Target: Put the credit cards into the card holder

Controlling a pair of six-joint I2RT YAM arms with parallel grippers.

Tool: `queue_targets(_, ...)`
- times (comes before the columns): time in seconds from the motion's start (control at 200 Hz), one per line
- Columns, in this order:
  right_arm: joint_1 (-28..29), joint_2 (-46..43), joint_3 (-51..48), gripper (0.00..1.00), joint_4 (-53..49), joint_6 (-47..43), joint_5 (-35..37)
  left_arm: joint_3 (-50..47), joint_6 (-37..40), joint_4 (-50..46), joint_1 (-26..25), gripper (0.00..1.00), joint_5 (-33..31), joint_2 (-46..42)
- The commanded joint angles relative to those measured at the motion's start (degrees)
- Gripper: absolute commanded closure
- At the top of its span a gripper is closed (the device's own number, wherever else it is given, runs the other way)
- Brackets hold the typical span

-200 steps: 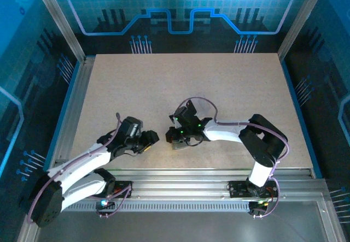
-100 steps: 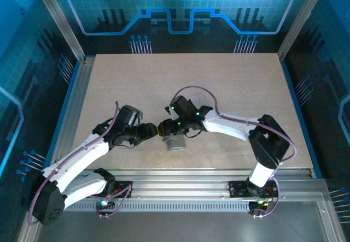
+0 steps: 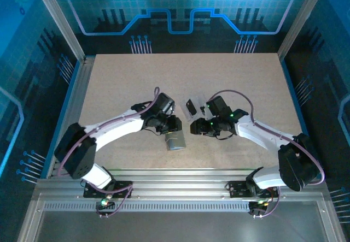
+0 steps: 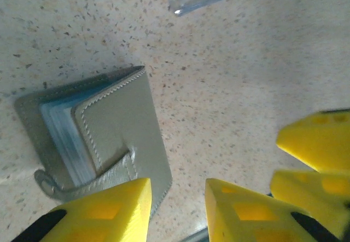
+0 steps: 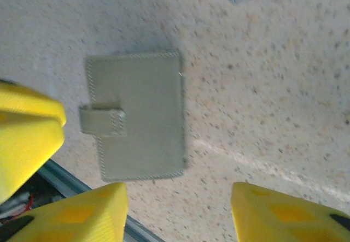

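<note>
The card holder, a flat grey stitched case with a strap tab, lies closed on the speckled table near a clear plastic box. Both arms reach inward, left claw and right claw tipped down over it, yellow fingers parted and empty.

**Card holder**: flat grey-silver case with a stitched border. It is folded shut, with a strap tab wrapped over one long edge. It lies flat on the counter. The two panels gape slightly, and pale blue leaf edges show between them. It sits just beside the left tool, at that tool's left finger and apart from it. It is also ahead of the right tool, off its left finger.

**Black card**: small dark rectangle inside a clear box, just beyond the right tool. Its detail is too small to tell.
</note>
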Motion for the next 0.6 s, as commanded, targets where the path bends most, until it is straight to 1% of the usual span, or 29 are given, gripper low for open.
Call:
queue_targets(0.0, -0.26, 0.41, -1.28, 0.42, 1.04, -1.55, -3.26, 1.56, 1.1, -2.25, -0.12, 0.69, -0.71, 4.23)
queue_targets(0.125, -0.24, 3.35, -1.58, 0.4, 3.68, -2.5, -5.29, -0.86, 0.97, -2.13, 0.79, 0.7, -0.89, 6.65)
queue_targets(0.32, 0.83, 8.93, 0.5, 0.38, 7.05, -3.64, -7.68, -6.63, 0.31, 0.05, 3.4, 0.71, -0.58, 5.91)
queue_targets(0.595, 4.53, 18.52, 6.09, 0.38, 11.67, -3.3, -10.03, -15.34, -1.71, 7.86, 5.88, 0.71, 3.16, 6.64)
